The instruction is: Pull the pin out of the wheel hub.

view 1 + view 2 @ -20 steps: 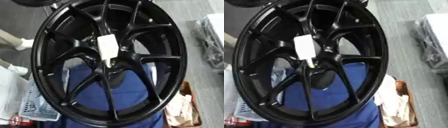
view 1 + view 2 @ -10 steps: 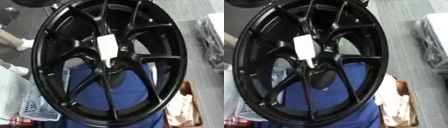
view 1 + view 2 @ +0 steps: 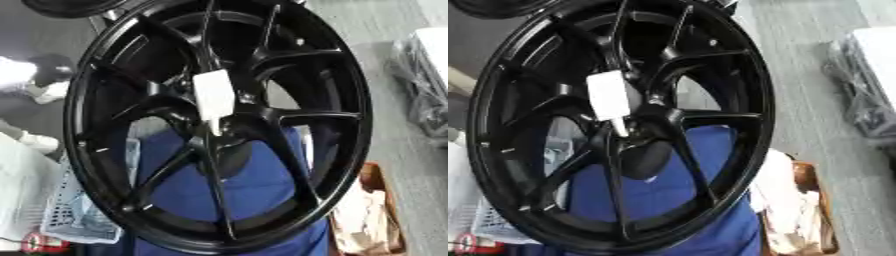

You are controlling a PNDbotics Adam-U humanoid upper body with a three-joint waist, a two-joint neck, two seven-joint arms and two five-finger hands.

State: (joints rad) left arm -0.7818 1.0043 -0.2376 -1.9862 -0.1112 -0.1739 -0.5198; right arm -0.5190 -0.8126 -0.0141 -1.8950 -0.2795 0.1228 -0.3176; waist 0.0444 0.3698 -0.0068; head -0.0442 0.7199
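The black wheel [image 3: 219,125] stood tilted on edge, face to the camera, so the white pin [image 3: 213,100] sat exposed at its hub, just above centre, ready for pulling, while the state of the robot's hands couldn't be told.

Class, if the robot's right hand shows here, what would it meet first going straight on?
The right hand doesn't show in either view, so no line can be traced. The white pin sits at the hub of the black wheel.
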